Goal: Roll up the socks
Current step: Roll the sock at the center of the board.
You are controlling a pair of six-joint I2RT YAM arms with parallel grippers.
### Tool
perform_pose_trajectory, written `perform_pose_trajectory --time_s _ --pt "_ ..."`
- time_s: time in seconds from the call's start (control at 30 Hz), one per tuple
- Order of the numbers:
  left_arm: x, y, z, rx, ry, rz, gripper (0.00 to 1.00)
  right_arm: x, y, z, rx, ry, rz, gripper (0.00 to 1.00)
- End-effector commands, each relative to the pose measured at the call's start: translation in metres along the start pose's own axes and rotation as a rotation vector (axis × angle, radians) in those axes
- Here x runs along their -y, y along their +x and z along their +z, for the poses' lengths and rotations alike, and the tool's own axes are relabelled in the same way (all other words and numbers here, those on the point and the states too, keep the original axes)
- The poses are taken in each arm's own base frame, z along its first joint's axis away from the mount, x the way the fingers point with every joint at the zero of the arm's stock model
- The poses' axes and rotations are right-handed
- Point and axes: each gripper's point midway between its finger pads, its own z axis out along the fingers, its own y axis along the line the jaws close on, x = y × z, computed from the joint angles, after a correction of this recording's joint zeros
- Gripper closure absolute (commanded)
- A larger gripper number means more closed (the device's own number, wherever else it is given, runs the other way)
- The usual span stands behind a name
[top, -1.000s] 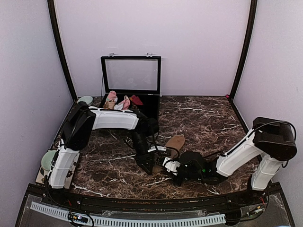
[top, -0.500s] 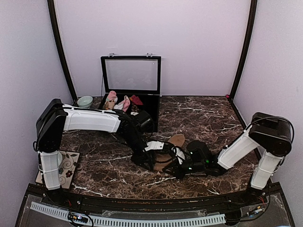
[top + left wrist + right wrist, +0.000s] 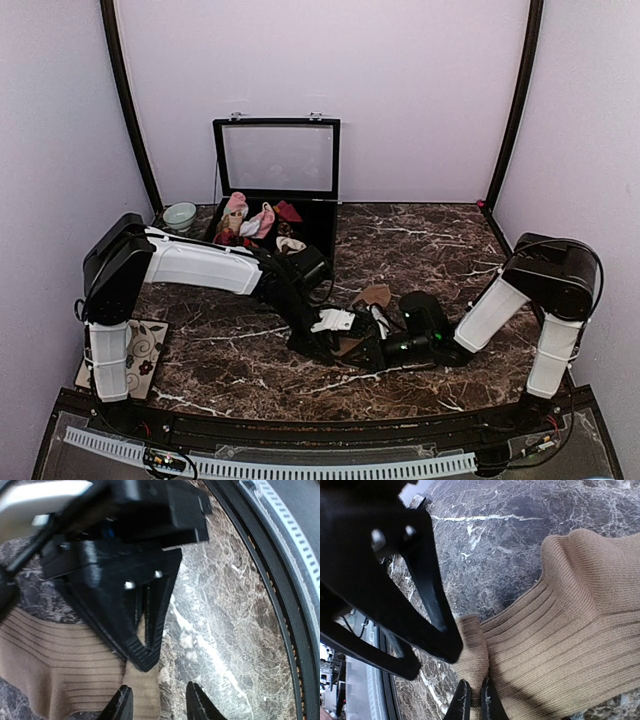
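Tan ribbed sock (image 3: pixel 372 296) lies on the marble table (image 3: pixel 440 250) near the centre, its near end hidden under both grippers. Left wrist view: left gripper (image 3: pixel 159 707) jaws stand apart, with a narrow cuff corner lying between them, unclamped. Right wrist view: right gripper (image 3: pixel 475 702) is closed, pinching a fold of the cuff edge. Horizontal ribbing is distinct and the fabric widens to the right.

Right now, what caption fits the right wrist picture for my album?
Right tool pinches a fold of the tan ribbed sock on the marble table.
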Motion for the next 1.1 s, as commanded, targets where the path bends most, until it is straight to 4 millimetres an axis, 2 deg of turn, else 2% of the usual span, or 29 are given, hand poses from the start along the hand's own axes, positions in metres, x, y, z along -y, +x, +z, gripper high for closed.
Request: perform_pose_trajectory --time_s 0.0,0.3,0.4,0.53,0.7,0.87,0.93,1.07 --pt "0.008 0.022 0.014 -0.066 0.020 0.040 0.62 0.042 0.084 -0.006 -0.265 0.131 0.224 1.00" --pt "-0.007 0.040 0.024 -0.127 -0.050 0.035 0.64 0.045 0.088 -0.009 -0.270 0.150 0.235 1.00" --pt "-0.007 0.045 0.028 -0.149 -0.040 0.026 0.65 0.044 0.084 -0.009 -0.266 0.155 0.226 0.94" --pt "-0.006 0.056 0.034 -0.194 -0.007 -0.007 0.74 0.038 0.073 -0.010 -0.237 0.143 0.191 0.91" --pt "0.001 0.066 0.036 -0.220 0.061 -0.082 0.81 0.034 0.066 -0.014 -0.233 0.140 0.151 0.83" --pt "0.014 0.080 0.040 -0.268 0.135 -0.127 0.94 0.032 0.056 -0.024 -0.183 0.155 0.111 0.69" --pt "0.012 0.078 0.039 -0.271 0.163 -0.183 0.98 0.033 0.049 -0.030 -0.144 0.180 0.082 0.69" --pt "0.010 0.069 0.034 -0.226 0.260 -0.328 0.98 0.036 0.040 -0.048 -0.054 0.245 0.046 0.69"
